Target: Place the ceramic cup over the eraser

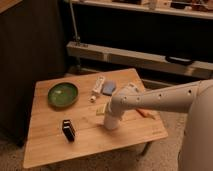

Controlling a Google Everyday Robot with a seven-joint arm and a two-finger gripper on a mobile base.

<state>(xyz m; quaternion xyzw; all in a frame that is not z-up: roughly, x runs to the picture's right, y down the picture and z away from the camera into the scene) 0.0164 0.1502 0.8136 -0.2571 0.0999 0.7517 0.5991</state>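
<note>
The ceramic cup (111,124) can't be made out on the wooden table (50,145). The gripper reaches down over the table from my white arm (160,98), which comes in from the right. The eraser (68,130), a small black block, stands upright on the table to the left of the gripper, about two hand widths away.
A round green bowl (63,94) sits at the table's back left. A white oblong bar (98,84) and a blue pad (108,88) lie at the back middle. An orange item (144,113) lies behind the arm on the right. A dark cabinet stands at left.
</note>
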